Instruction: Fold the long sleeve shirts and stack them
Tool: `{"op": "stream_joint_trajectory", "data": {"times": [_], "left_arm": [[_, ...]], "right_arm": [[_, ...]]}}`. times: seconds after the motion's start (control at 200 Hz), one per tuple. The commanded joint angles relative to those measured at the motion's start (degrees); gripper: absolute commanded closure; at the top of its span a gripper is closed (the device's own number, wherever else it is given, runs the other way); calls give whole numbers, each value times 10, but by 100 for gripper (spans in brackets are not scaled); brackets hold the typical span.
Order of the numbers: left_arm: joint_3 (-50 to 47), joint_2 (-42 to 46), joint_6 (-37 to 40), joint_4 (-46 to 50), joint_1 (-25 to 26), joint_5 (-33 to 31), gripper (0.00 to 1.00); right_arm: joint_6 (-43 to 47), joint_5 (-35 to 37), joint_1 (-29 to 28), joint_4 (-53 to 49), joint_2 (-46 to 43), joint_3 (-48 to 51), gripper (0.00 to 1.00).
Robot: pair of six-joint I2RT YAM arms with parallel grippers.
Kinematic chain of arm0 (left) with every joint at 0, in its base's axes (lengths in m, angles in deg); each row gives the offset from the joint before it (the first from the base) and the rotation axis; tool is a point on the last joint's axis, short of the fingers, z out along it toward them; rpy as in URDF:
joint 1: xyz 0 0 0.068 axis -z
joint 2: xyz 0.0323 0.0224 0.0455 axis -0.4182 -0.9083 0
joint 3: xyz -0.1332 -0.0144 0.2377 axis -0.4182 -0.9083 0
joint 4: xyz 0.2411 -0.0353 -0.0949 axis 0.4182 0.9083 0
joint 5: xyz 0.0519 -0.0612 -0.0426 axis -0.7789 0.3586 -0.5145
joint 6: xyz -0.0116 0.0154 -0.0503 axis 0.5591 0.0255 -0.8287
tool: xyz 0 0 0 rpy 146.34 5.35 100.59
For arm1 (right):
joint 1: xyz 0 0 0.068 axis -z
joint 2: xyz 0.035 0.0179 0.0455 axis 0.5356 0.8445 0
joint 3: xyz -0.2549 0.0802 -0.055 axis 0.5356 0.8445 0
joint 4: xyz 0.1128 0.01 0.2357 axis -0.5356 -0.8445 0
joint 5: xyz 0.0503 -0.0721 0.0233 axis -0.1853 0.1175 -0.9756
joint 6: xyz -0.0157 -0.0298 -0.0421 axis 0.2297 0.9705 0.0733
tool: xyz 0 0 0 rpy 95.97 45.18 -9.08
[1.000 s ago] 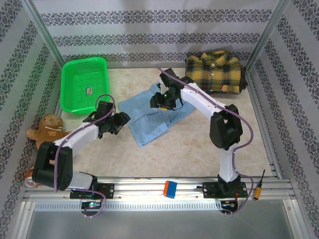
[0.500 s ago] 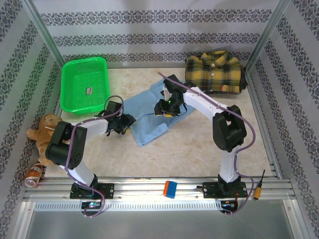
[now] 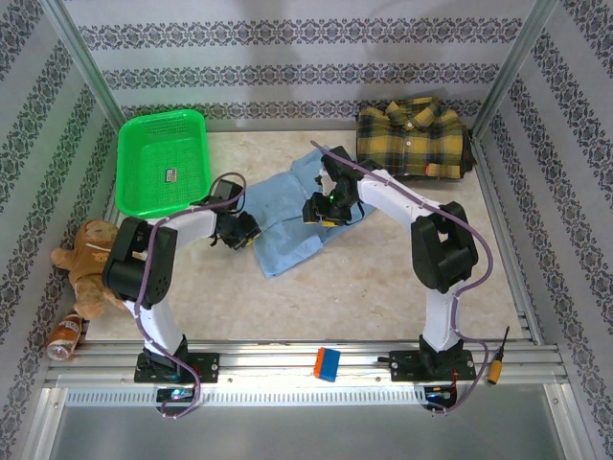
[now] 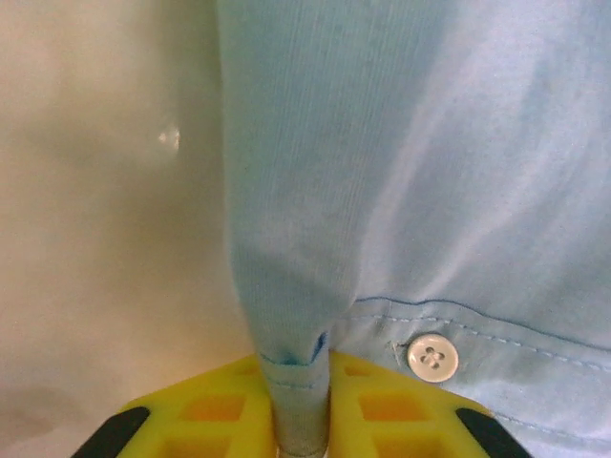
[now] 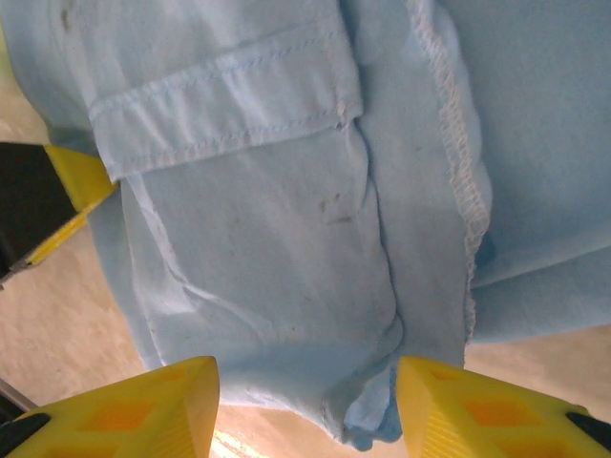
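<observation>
1. Light blue shirt [image 3: 287, 230]: lies crumpled at the middle of the surface [image 3: 364, 297]. The left fingers [image 4: 215, 415] are clenched on a hem fold at its left edge, near a white button [image 4: 431, 357]. The right fingers [image 5: 143, 405] are spread apart over its far part, and the right arm hides some cloth.
2. Plaid shirt [image 3: 412, 139]: folded in the far-right corner, well apart.
3. Surroundings: green basket [image 3: 163, 158] far left; stuffed toy [image 3: 86, 259] and can [image 3: 65, 335] at the left edge; blue-and-orange block [image 3: 328, 364] on the near rail.
</observation>
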Motion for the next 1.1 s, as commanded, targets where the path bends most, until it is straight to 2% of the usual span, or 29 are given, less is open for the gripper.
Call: {"op": "stream_joint_trajectory", "data": {"times": [0.0, 0.265, 0.47, 0.625, 0.784, 0.949, 1.094], "left_arm": [[58, 2, 90, 89, 2, -44, 85], [98, 52, 226, 244, -20, -128, 92], [85, 119, 285, 323, -32, -179, 95], [76, 159, 306, 366, -41, -201, 96], [64, 182, 315, 374, -60, -204, 96], [73, 190, 327, 379, -74, -207, 95], [90, 184, 334, 379, -86, -202, 96]], "right_arm": [[8, -4, 8, 9, -12, 10, 47], [23, 37, 34, 0, -1, -10, 46], [41, 102, 41, -28, 44, -83, 48], [40, 130, 26, -43, 89, -131, 53], [34, 156, 3, -70, 134, -160, 63], [17, 176, -20, -66, 118, -99, 65], [-18, 178, -31, -41, 66, 21, 67]]}}
